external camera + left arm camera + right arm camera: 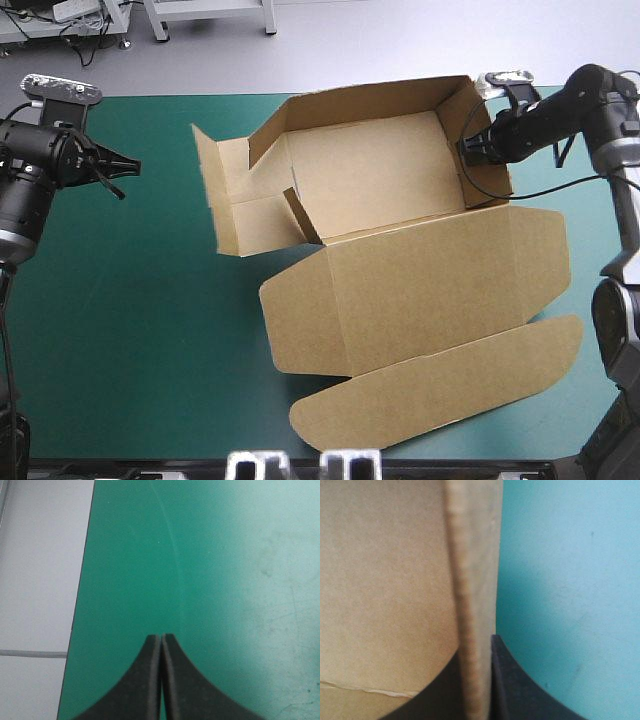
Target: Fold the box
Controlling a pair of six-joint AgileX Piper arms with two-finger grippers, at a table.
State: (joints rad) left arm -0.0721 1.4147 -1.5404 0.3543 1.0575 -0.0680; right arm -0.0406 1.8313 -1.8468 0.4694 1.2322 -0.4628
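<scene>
The surface [130, 330], under its teal-green cover, is filling most of the high view. The brown box [400, 190] is sitting on its centre and right part, reaching from near the far edge almost to the near one. It is standing as an open tray. The far wall [360, 100] and the right wall [487, 150] are raised. At the left end the side panel [235, 215] is leaning outward, half unfolded, and a small flap [300, 215] is poking up at the near left corner. The lid [420, 290] is lying flat on the surface on the near side of the tray. Its long tuck flap [440, 385], rounded at both ends, is lying flat too, closest to the near edge.

The right gripper [470, 150] is reaching in from the right and pinching the top of the right wall. In the right wrist view the board's edge is running up between the two black fingers, which are nearly together on it, with brown board on one side and teal-green cover on the other.

The left gripper [128, 168] is hovering over the far left part of the surface, well apart from the box and gripping nothing. In the left wrist view its fingers are pressing together into one point above bare cover near the surface's edge.
</scene>
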